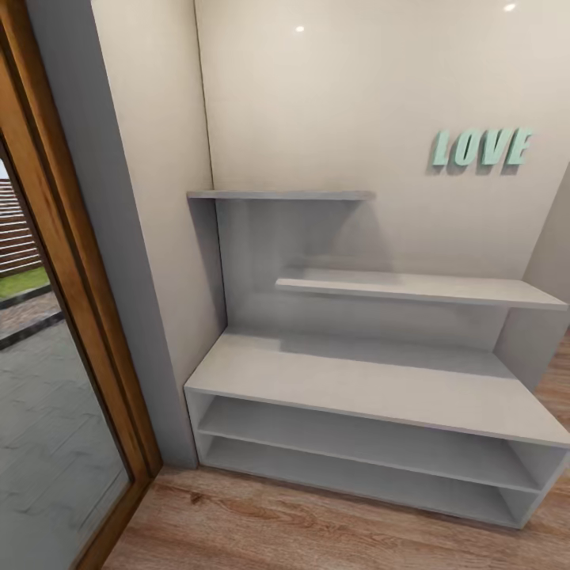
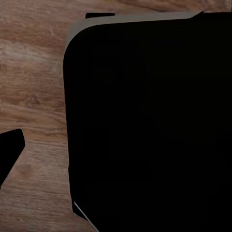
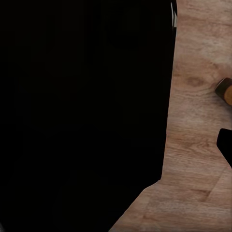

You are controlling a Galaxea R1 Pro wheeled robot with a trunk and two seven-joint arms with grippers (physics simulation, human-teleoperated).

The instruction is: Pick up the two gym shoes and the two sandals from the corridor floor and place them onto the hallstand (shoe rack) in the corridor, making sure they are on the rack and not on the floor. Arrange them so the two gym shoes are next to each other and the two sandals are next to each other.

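The hallstand stands against the beige wall, pale grey, and its bench top, two long lower shelves and two staggered upper shelves hold nothing. The gym shoes are out of view. The corridor floor runs in front of the hallstand as light brown planks. In the left wrist view a dark fingertip pokes in over the floor. In the right wrist view another dark fingertip shows at the frame's edge. Near it, a small tan-brown bit lies on the floor; too little shows to tell whether it is a sandal.
A wood-framed glass door stands left of the hallstand, with a grey wall strip between them. Mint LOVE letters hang on the wall. A large black part of the robot fills much of both wrist views.
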